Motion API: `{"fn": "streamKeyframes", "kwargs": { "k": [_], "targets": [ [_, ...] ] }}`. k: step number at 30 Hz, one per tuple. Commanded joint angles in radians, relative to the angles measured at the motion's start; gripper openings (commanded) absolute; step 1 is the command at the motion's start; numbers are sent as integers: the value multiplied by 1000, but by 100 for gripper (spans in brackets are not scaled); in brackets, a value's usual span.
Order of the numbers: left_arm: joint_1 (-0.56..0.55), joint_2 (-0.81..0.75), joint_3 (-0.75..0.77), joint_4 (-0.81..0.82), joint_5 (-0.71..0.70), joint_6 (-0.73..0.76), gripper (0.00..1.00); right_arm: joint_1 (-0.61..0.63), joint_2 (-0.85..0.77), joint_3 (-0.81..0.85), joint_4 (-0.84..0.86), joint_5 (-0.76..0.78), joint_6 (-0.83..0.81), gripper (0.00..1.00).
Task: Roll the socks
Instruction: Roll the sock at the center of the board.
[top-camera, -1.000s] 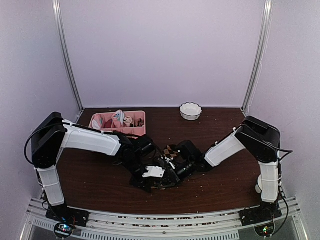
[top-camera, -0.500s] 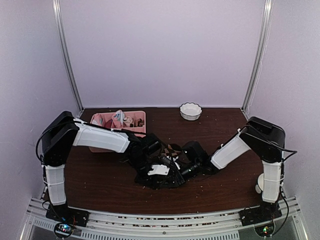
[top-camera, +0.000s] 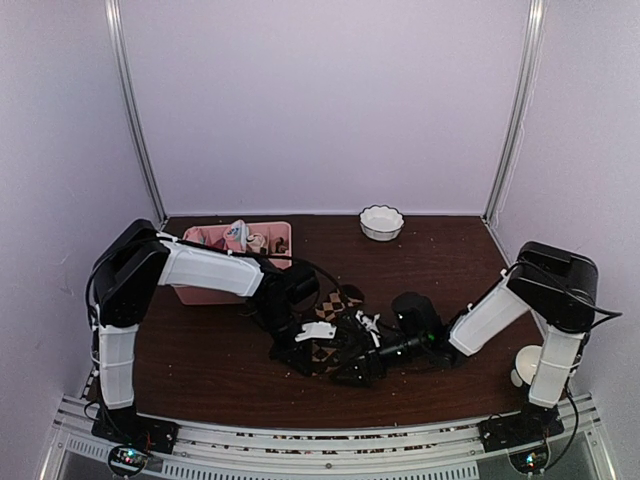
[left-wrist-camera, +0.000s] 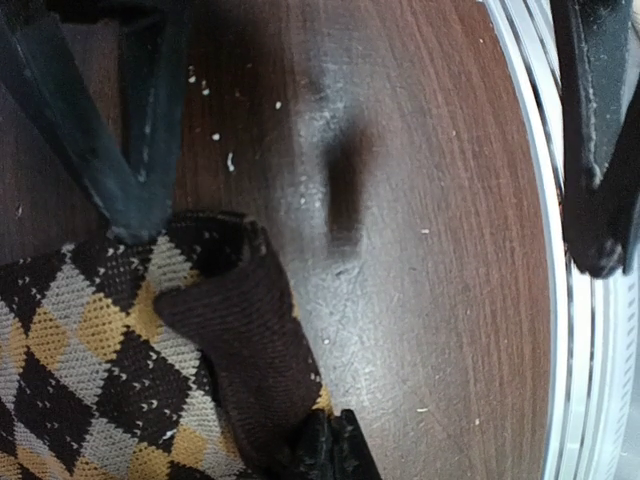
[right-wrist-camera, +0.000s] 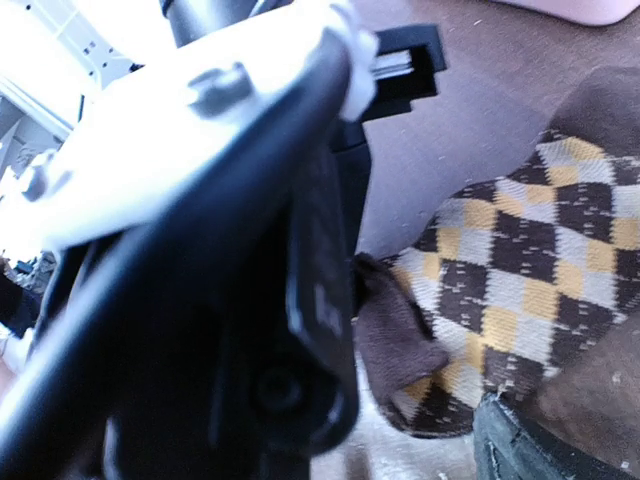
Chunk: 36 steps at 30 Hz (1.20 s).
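Observation:
One of the socks, dark brown with tan and grey argyle diamonds (left-wrist-camera: 90, 360), lies flat on the dark wood table (top-camera: 200, 360); it also shows in the top view (top-camera: 335, 304) and the right wrist view (right-wrist-camera: 540, 270). My left gripper (left-wrist-camera: 335, 455) is shut on the sock's plain brown folded edge (left-wrist-camera: 240, 340), low over the table. My right gripper (left-wrist-camera: 365, 150) stands wide open just beyond, with one of its fingers (left-wrist-camera: 130, 130) touching the sock's far edge and the other out near the table's rim. Both grippers meet at the table's front centre, where the left gripper (top-camera: 307, 371) sits close to the right gripper (top-camera: 362, 368).
A pink divided tray (top-camera: 215, 245) with small rolled bundles stands at the back left. A white bowl (top-camera: 381, 222) sits at the back centre. The table's metal front rail (left-wrist-camera: 560, 300) runs close by the grippers. Pale crumbs dot the wood.
My left gripper closed on the sock's brown edge. My right gripper opened, let the sock go and drew back to the right as both arms shifted rightward.

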Motion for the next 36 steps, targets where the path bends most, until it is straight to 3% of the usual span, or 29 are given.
{"fn": "streamKeyframes", "kwargs": {
  "k": [1, 4, 6, 9, 12, 14, 16, 17, 22, 30, 36],
  "targets": [
    [8, 53, 3, -64, -54, -23, 0, -2, 41, -107, -153, 170, 44, 100],
    [12, 65, 24, -92, -35, -15, 0, 7, -40, -197, -32, 270, 80, 100],
    [18, 68, 35, -121, -4, 0, 0, 33, -138, -267, 18, 450, 76, 100],
    [29, 66, 41, -166, 27, 44, 0, 61, -307, -321, -46, 705, 91, 100],
    [42, 63, 50, -202, 40, 67, 0, 33, -394, -321, -115, 958, 294, 100],
    [52, 66, 61, -225, 61, 77, 0, -17, -396, -357, -27, 959, 368, 100],
    [63, 69, 71, -244, 80, 79, 0, -44, -356, -372, 159, 835, 250, 100],
    [68, 71, 76, -253, 91, 79, 0, -26, -351, -357, 165, 817, 188, 100],
    [79, 107, 123, -326, 131, 113, 0, 215, -320, -338, 230, 843, -296, 85],
    [80, 161, 201, -402, 163, 141, 0, 471, -219, -120, -71, 935, -732, 71],
    [80, 208, 256, -450, 163, 152, 0, 485, -95, 20, -141, 932, -938, 63]
  ]
}}
